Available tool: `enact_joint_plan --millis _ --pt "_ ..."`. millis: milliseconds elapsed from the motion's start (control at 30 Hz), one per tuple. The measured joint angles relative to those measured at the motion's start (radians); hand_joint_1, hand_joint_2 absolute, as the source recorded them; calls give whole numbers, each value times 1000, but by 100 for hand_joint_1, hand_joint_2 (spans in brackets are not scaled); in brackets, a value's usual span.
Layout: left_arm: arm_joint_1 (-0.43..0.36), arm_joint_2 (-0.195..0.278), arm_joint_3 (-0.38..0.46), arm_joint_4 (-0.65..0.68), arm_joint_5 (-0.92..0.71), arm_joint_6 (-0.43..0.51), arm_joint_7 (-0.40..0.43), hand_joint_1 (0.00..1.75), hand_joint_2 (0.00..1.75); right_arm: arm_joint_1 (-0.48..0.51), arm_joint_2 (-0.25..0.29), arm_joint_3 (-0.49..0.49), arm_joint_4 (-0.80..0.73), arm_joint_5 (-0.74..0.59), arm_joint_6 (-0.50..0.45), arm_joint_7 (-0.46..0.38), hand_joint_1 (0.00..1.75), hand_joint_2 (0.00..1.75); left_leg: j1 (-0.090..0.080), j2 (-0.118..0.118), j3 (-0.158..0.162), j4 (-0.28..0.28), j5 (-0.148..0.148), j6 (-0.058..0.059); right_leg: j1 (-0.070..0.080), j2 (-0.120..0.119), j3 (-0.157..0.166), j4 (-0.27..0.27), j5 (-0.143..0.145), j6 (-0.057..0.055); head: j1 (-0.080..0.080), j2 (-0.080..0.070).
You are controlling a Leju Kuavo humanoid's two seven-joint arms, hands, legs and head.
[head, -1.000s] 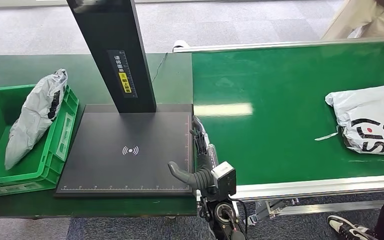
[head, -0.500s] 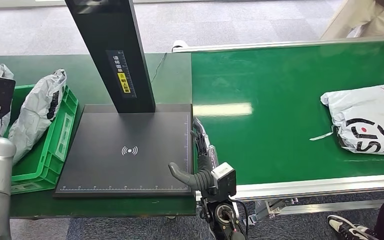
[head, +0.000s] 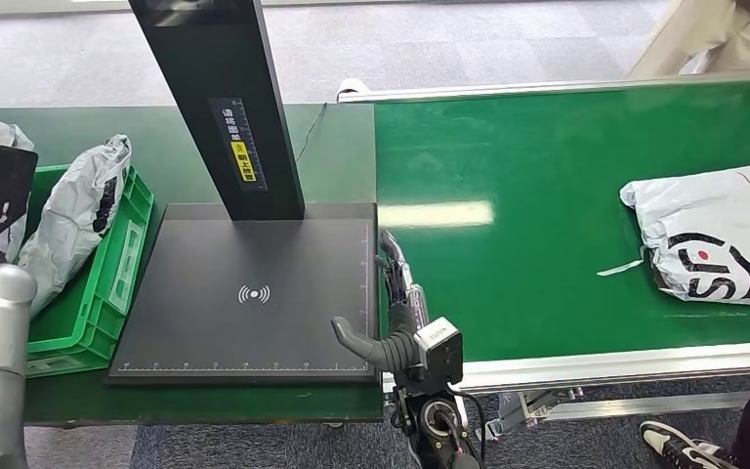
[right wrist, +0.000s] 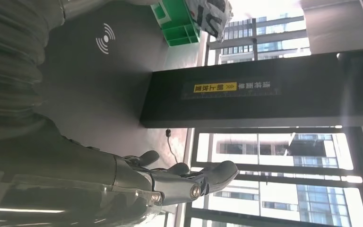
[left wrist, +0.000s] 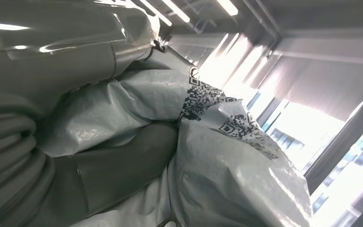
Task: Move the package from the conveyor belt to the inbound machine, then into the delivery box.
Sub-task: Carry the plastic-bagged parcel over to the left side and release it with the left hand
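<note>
left hand: at the far left over the delivery box, its fingers wrapped into the folds of a grey poly package with printed codes; it holds that bag, raised near the box.
delivery box: green crate on the table left of the machine, with 1 grey bag leaning inside.
inbound machine: black scan plate with a dark upright post; nothing lies on the plate.
right hand: at the seam between plate and belt, fingers stretched out and apart, holding nothing.
conveyor belt: green, with the next package far to the right, well apart from the right hand.
handling: likely light, soft and slippery film over loose contents; it will sag and slide, so a pinch on a bunched fold or a broad clasp across the middle looks safer than a grip on a flat face.
next call: lower the held bag into the box, then reach right.
</note>
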Motion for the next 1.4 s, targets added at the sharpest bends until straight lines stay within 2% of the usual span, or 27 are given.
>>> enact_joint_plan --millis 67,133,200,267,433,600,1067,1167,1233,1300,1367,1400 --pt "-43 -13 -8 38 -24 -35 23 170 175 9 0 -4 -4 2 -7 1 0 175 0 -1 0 0 0 0 0 -1 0 0 0 0 0 0" --pt "-88 -30 -19 80 -43 -66 40 161 175 17 0 -9 -8 6 -10 7 0 175 0 -1 -1 0 0 0 0 -1 1 0 1 0 0 0" --pt "-121 -48 -31 121 -56 -80 52 77 175 20 0 -14 -11 11 -10 15 0 175 0 1 -1 0 0 0 -1 0 0 0 1 1 0 0" --pt "-141 -64 -43 156 -67 -87 69 0 175 20 0 -18 -11 15 -9 19 0 175 0 1 -1 0 0 0 -1 0 0 0 1 1 0 0" --pt "-194 -71 -55 231 -105 -134 170 0 175 20 1 -21 -9 24 -6 24 0 175 0 1 -2 0 0 0 0 0 -1 0 1 0 0 0" --pt "-228 -62 -54 268 -108 -147 179 0 175 19 1 -22 -2 26 -4 25 0 175 0 0 -1 0 0 0 0 0 0 1 1 0 0 0" --pt "-255 -38 -47 305 -146 -148 236 0 175 24 1 -24 -1 33 1 27 0 175 0 0 -1 0 0 0 0 0 0 1 1 0 0 0" --pt "-252 -28 -21 301 -88 -83 140 0 175 30 1 -25 -4 35 1 29 0 175 0 0 -1 0 0 0 0 0 0 1 1 0 0 0" --pt "-230 -28 7 269 12 -26 -4 0 175 35 1 -26 -8 35 -2 32 0 175 0 1 -1 0 0 0 0 0 0 1 1 0 0 0" --pt "-179 -37 33 193 157 8 -159 0 175 40 0 -27 -13 35 -7 33 0 175 0 1 -1 0 0 0 -1 0 0 0 1 0 0 0" --pt "-96 -54 47 85 300 14 -258 0 175 45 0 -29 -19 35 -11 34 0 175 -1 2 -1 0 0 0 -1 1 0 0 1 1 0 0" --pt "-28 -66 46 6 375 11 -296 0 175 48 0 -32 -23 35 -13 34 0 175 -2 3 1 -1 -1 0 -2 3 0 0 1 1 -1 0"
